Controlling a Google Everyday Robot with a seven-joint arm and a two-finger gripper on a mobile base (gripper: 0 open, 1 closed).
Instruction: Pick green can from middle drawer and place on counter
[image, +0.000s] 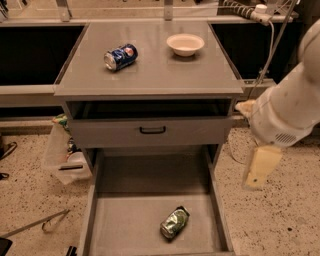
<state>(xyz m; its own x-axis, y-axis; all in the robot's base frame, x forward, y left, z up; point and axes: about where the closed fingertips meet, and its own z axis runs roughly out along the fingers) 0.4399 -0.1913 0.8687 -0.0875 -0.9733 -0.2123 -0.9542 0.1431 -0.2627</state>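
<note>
The green can (175, 223) lies on its side on the floor of the open middle drawer (125, 220), near the front and right of centre. The counter (160, 70) is the grey top of the cabinet above. My gripper (260, 169) hangs from the white arm (290, 107) to the right of the cabinet, outside the drawer, above and to the right of the can and well apart from it. It holds nothing that I can see.
A blue-and-white can (120, 56) lies on the counter's left; a white bowl (185, 44) stands at its back right. The upper drawer front with black handle (152, 130) is slightly pulled out. A clear plastic bin (62, 155) and metal tongs (45, 225) are on the floor at left.
</note>
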